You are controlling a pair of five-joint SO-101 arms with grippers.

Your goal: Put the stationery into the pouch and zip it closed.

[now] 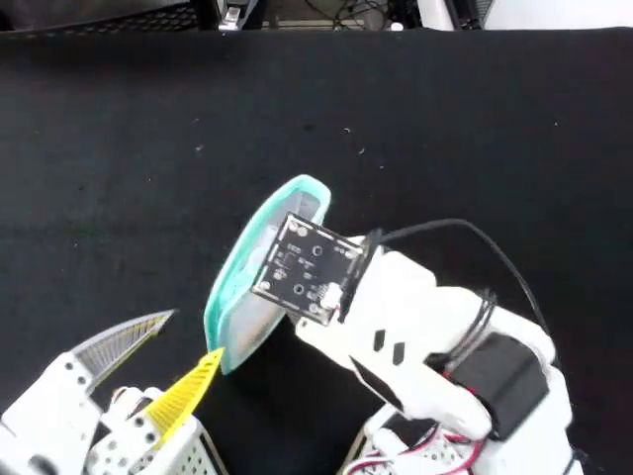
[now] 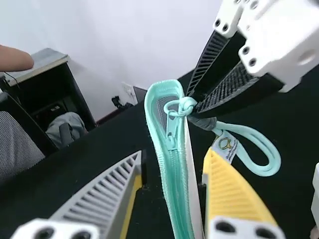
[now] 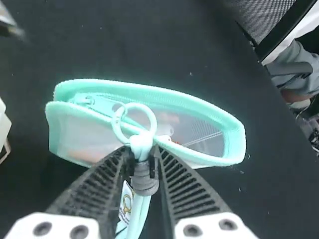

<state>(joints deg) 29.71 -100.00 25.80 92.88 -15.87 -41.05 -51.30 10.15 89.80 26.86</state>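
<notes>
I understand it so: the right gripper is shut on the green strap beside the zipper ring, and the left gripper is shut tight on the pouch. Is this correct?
One part is wrong: the left gripper is open. The left wrist view shows the pouch between its fingers, the grey finger clear of it. The right gripper is indeed shut on the strap beside the zipper ring.

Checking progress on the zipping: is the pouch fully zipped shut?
Not fully, it seems. On the pouch, zip teeth are meshed up to the ring pull in the right gripper; beyond it, an open gap shows.
</notes>
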